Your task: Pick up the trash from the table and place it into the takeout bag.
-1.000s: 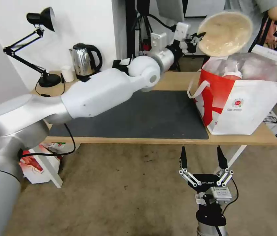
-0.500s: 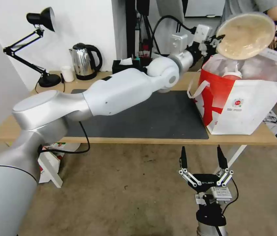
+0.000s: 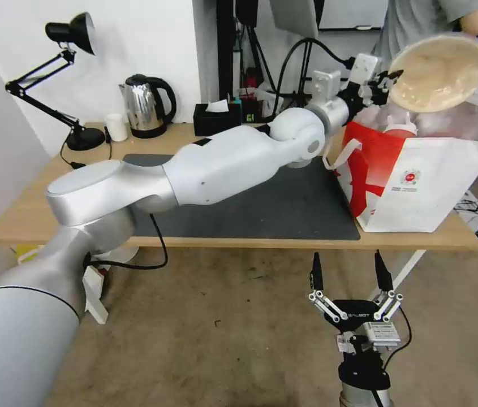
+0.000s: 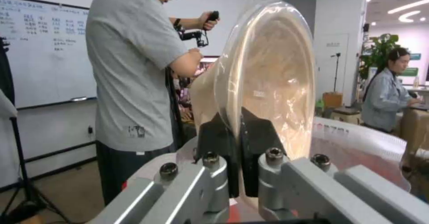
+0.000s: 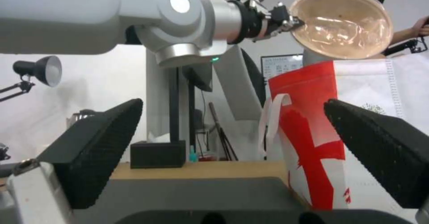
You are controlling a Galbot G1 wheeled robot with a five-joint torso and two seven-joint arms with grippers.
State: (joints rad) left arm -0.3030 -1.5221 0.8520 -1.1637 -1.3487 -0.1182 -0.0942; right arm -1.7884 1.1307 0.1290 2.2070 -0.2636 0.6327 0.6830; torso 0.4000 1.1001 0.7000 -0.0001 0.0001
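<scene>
Beige bowl [image 3: 439, 72] hangs tilted above the takeout bag [image 3: 420, 181].
Left gripper [image 3: 384, 85] pinches its rim; the bag's mouth lies directly below those fingers. Right gripper [image 3: 351, 271] waits open in front of the table [image 3: 306, 243].

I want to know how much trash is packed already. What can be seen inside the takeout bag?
Inside the takeout bag, the red lidded straw cup shows against the silver foil lining. The bag's walls hide anything lower down. The beige bowl is above the opening, gripped by the left gripper.
</scene>
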